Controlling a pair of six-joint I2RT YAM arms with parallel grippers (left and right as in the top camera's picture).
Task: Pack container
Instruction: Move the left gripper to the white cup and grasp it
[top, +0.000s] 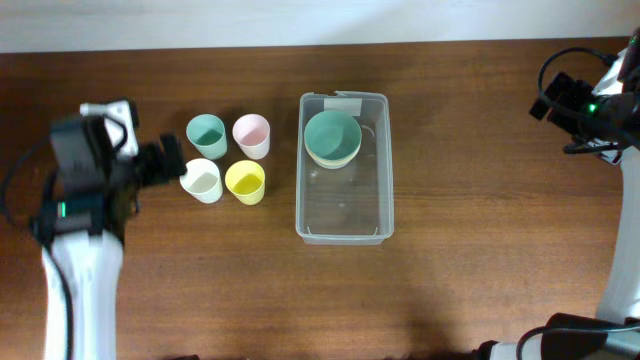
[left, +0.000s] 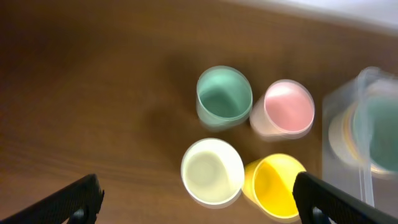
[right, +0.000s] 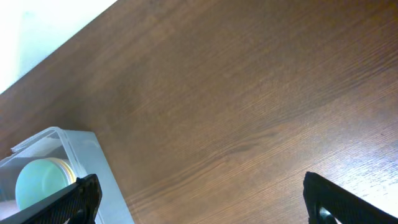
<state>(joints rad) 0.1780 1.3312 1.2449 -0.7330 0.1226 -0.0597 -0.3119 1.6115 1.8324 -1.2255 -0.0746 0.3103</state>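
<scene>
Left pincer (top: 170, 165), spread, sits at 9 o'clock of the pastel cups (top: 225, 158). The right pincer (right: 199, 186) is spread above the counter (right: 249, 93). The container (top: 345, 212) holds stacked bowls (top: 332, 137) at its 12 o'clock end.

The left arm (top: 72, 270) and right arm (top: 625, 260) each pair a glossy white lower link with matte black upper housings, a small green light and looping black cables, ending in black, blunt-tipped gripper fingers (left: 78, 198).
</scene>
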